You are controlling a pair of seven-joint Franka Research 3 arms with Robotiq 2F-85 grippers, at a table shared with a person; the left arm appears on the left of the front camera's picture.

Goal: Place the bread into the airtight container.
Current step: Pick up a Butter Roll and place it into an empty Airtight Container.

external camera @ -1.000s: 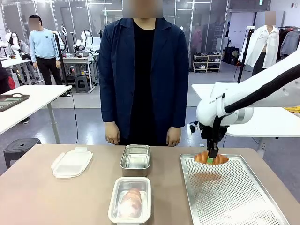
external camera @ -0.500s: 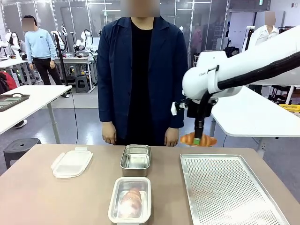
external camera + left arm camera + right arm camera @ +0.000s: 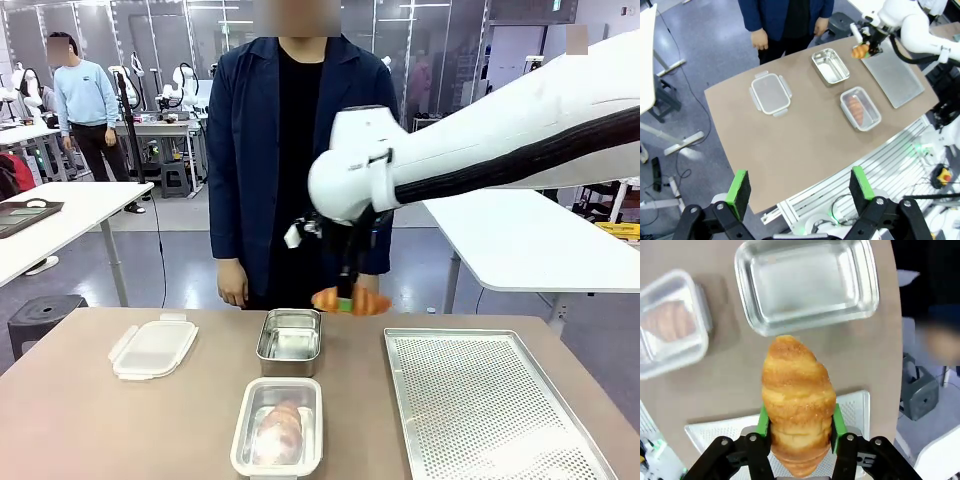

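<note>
Shiny metal container [image 3: 289, 364], perforated matt metal tray [image 3: 500, 420]

The front camera sits well above the near edge of the table [image 3: 90, 410] and looks down at an angle across it. The tin [image 3: 289, 341] lies close, just below mid-frame, and the person [image 3: 300, 160] stands straight behind it.

The left wrist camera hangs high and well back from the tin. It looks steeply down past the left gripper [image 3: 799, 180] at the whole tabletop, with the tin small at upper right.

The right wrist camera looks straight down from close above the tin, which lies at the frame's top beyond the croissant [image 3: 797, 390] in the right gripper [image 3: 799, 422].

All three views share the tin, the clear box [image 3: 279, 425] beside it and part of the tray [image 3: 490, 400].
</note>
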